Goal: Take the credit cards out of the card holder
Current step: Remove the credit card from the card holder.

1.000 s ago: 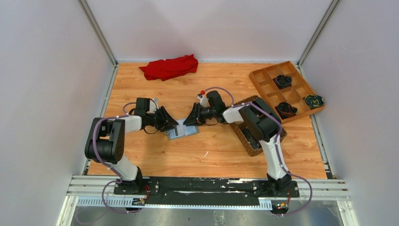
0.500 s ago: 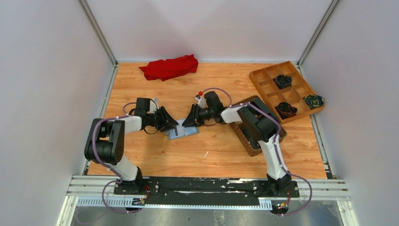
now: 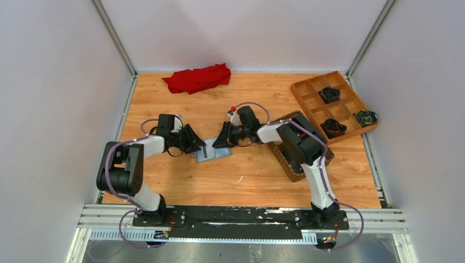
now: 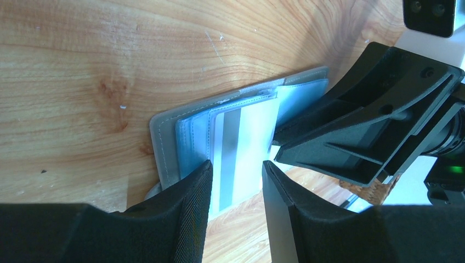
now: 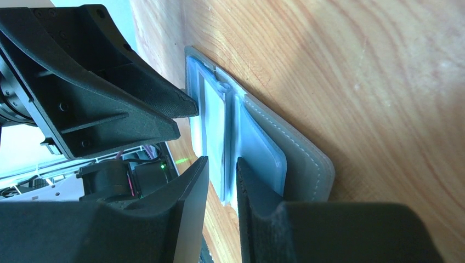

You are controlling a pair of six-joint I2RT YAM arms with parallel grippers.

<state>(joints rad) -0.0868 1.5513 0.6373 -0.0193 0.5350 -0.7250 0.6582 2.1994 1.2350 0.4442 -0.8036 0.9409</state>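
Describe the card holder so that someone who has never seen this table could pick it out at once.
On the wooden table, look at the middle, where the left gripper and right gripper face each other. The card holder lies open and flat at their tips: small, grey, blue-grey inside, unlike the red cloth, brown basket and wooden tray.

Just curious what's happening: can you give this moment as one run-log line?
card holder: open flat | pale card: in slot | left end effector: open over card | right end effector: at holder's edge
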